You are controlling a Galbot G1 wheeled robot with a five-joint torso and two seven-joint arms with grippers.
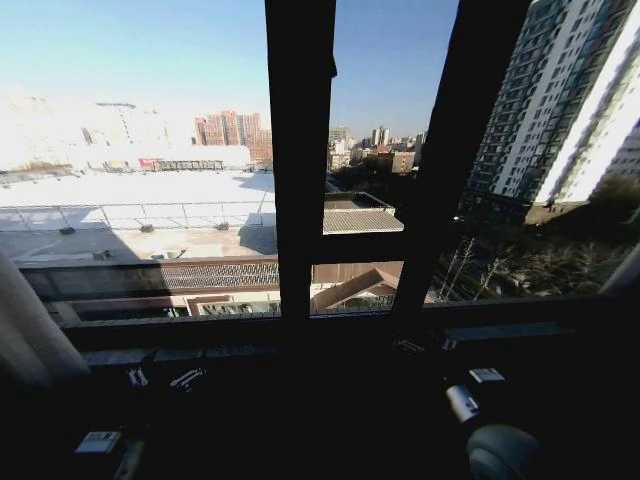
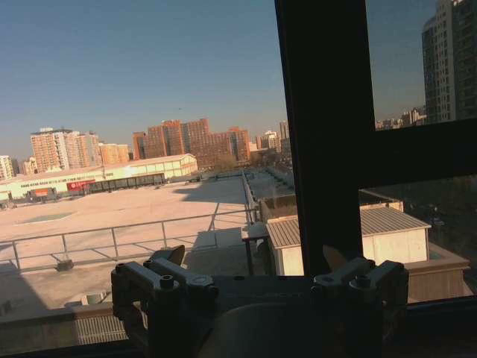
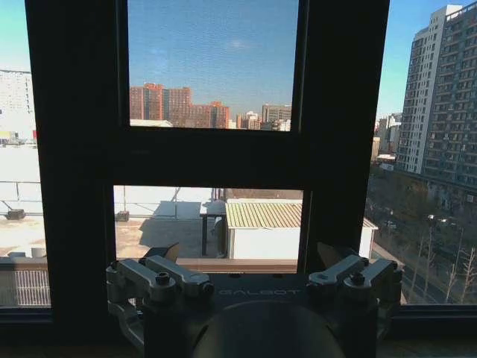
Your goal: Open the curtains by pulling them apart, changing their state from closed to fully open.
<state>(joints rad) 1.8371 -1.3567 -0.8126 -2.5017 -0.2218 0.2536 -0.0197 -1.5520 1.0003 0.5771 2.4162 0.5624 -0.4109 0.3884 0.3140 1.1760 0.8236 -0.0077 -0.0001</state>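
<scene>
Pleated sheer curtains (image 1: 30,330) at edges, dark window frame (image 1: 300,170), both hands (image 2: 253,261) (image 3: 250,257) apart

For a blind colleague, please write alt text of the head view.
A dark window frame stands bare across a sunny city view, with the curtains gathered aside: one off-white panel at the lower left edge, a sliver of the other at the right edge. Below the sill, in shadow, parts of both robot arms show dimly.

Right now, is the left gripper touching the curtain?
Apart. The left wrist view shows the left gripper open with only window glass ahead, no fabric between its fingers; in the head view the curtain hangs at the left edge.
</scene>
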